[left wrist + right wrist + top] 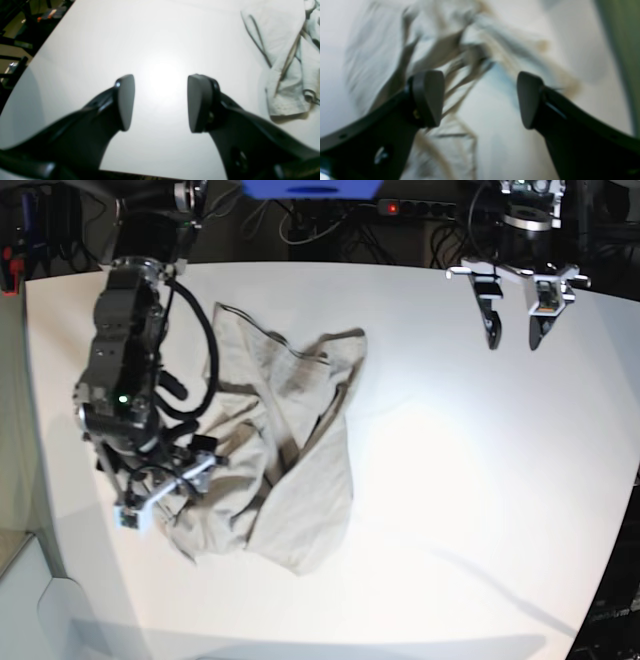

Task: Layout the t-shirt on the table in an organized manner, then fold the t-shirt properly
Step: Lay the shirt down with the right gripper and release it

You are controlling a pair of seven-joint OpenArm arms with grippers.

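The t-shirt (285,450) lies crumpled and creased on the white table (450,480), left of centre. My right gripper (162,492) hangs over the shirt's lower left edge, jaws wide open and nothing between them. In the right wrist view the right gripper (480,100) is open above the blurred, wrinkled t-shirt (440,50). My left gripper (512,315) is at the far right of the table, well away from the shirt. In the left wrist view the left gripper (161,102) is open over bare table (125,45), with the t-shirt (282,62) at the frame's right edge.
Cables and a power strip (410,208) run behind the table's far edge. Dark floor and equipment (22,30) lie past the table's edge. The table's near edge (590,610) curves away at the lower right.
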